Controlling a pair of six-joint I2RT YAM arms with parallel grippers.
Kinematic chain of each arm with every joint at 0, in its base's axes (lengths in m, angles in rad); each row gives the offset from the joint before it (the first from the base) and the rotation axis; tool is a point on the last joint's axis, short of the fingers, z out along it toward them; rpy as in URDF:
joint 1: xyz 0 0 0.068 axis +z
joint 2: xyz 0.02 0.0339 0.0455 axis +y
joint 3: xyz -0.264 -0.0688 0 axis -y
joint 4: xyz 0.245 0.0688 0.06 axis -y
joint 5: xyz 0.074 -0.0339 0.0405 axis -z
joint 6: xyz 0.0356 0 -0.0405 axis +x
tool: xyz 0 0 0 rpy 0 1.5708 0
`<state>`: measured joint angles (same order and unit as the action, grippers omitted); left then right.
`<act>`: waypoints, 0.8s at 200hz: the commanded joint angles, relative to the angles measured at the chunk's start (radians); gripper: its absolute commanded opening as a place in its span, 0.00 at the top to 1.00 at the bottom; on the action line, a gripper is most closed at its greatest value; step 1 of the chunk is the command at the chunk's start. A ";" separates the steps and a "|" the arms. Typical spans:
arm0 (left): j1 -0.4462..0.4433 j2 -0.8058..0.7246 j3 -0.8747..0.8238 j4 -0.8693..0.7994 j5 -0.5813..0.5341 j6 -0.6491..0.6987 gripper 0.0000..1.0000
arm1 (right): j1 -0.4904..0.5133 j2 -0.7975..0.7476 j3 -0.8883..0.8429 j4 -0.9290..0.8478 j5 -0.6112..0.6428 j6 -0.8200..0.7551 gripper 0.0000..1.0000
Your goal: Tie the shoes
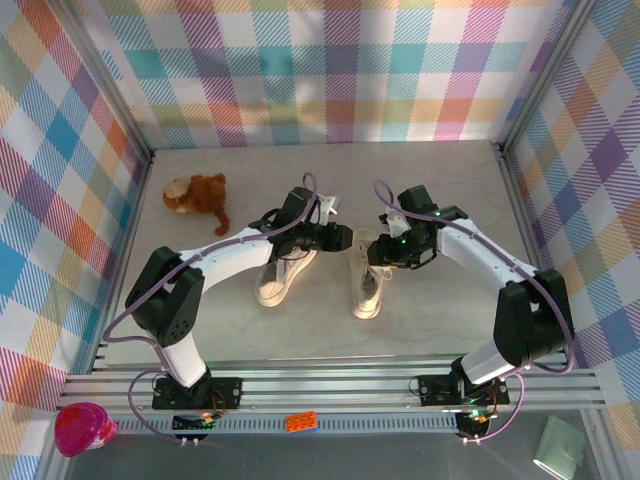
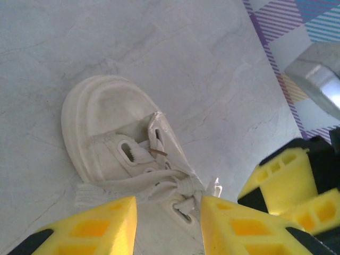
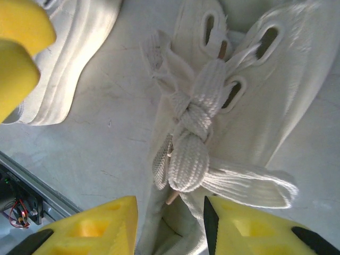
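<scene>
At the middle of the table (image 1: 440, 190), two small cream canvas shoes with pale soles are set side by side: the left shoe (image 1: 278, 284) and the right shoe (image 1: 368, 290). Both arms are gathered over the right shoe. The left gripper (image 2: 169, 204) is held partly open with nothing pinched, and so is the right gripper (image 3: 170, 204), just short of a knot (image 3: 194, 119) with flat loops. The shoes are judged light and soft. The woven laces look limp and likely to slip, so they are best taken close to the knot.
</scene>
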<state>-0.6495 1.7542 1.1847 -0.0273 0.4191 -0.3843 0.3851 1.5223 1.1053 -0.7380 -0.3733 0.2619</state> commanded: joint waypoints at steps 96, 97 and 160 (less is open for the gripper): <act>0.022 0.160 0.170 -0.073 0.114 0.004 0.61 | 0.044 0.077 -0.012 0.058 0.047 0.055 0.87; 0.022 0.162 0.171 -0.075 0.116 0.005 0.61 | 0.044 0.077 -0.012 0.058 0.049 0.053 0.87; 0.017 0.266 0.292 -0.155 0.190 -0.008 0.57 | 0.056 0.017 -0.066 0.102 0.046 -0.063 1.00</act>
<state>-0.6376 1.9938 1.4380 -0.1333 0.5518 -0.3851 0.4324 1.5730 1.0691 -0.6655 -0.3134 0.2714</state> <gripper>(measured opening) 0.425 0.060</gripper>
